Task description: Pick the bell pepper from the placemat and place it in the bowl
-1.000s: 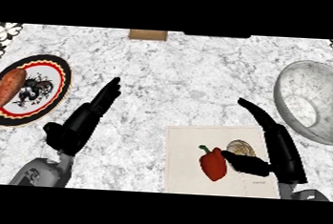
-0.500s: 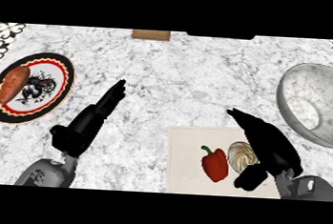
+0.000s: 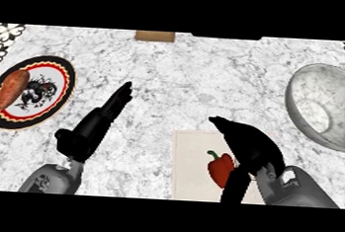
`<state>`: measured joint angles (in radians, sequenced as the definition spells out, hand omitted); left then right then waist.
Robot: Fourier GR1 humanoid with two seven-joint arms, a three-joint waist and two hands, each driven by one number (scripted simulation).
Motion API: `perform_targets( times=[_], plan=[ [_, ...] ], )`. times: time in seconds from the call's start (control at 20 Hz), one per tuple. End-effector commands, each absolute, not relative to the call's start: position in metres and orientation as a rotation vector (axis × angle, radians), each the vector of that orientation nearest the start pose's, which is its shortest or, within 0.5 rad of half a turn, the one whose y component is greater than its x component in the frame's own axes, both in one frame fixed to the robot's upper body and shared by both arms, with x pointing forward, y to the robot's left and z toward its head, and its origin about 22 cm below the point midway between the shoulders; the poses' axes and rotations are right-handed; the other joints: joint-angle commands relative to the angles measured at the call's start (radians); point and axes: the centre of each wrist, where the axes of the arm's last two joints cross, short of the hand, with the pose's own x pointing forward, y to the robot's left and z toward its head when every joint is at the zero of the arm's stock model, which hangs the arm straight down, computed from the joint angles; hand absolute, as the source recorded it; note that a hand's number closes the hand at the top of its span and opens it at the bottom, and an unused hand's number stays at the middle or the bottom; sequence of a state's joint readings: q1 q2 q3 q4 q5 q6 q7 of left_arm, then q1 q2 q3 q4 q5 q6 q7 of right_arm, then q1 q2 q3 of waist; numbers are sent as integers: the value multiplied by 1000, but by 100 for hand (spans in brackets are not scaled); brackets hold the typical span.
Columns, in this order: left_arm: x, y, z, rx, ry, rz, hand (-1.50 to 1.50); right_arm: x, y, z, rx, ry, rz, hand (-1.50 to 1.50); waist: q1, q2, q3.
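A red bell pepper with a green stem lies on a pale placemat at the lower middle. My right hand hovers over the pepper's right side with fingers arched downward and the thumb hanging beside it; the hand hides part of the mat, and I see no grasp on the pepper. The marbled bowl sits at the right edge, tilted toward me and holding nothing. My left hand rests open on the left, fingers straight and pointing up.
A plate with a dark rim, a red zigzag border and a sweet potato sits at far left. A brown block lies at the counter's back edge. Patterned trim shows in both top corners.
My right hand moved left and toward the near edge over the placemat, now covering the round item that lay beside the pepper. The whole view shifted slightly. The pepper stayed put.
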<state>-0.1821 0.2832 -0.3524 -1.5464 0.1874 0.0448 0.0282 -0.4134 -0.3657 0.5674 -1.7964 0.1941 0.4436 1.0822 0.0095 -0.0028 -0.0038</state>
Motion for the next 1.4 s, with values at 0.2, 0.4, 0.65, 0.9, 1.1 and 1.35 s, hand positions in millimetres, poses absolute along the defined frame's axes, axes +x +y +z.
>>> perform_targets(
  times=[0.2, 0.4, 0.65, 0.9, 1.1, 1.35],
  plan=[
    [263, 199, 28, -157, -1578, -369, 0, 240, -94, 119, -524, -646, 1325, -150, -8, -1, 2],
    [259, 211, 36, -144, -1587, -389, 0, 247, -88, 130, -568, -693, 1313, -150, -3, -2, 3],
    [250, 214, 19, -160, -1578, -369, 0, 239, -103, 107, -626, -713, 1323, -150, -9, 0, 3],
    [253, 209, 26, -167, -1571, -374, 0, 228, -105, 109, -698, -784, 1294, -150, -11, 0, 3],
    [260, 204, 30, -162, -1582, -354, 0, 225, -109, 105, -785, -786, 1305, -150, -14, 0, 3],
    [265, 210, 27, -159, -1590, -369, 0, 222, -100, 86, -800, -737, 1287, -150, -14, 2, 3]
  ],
)
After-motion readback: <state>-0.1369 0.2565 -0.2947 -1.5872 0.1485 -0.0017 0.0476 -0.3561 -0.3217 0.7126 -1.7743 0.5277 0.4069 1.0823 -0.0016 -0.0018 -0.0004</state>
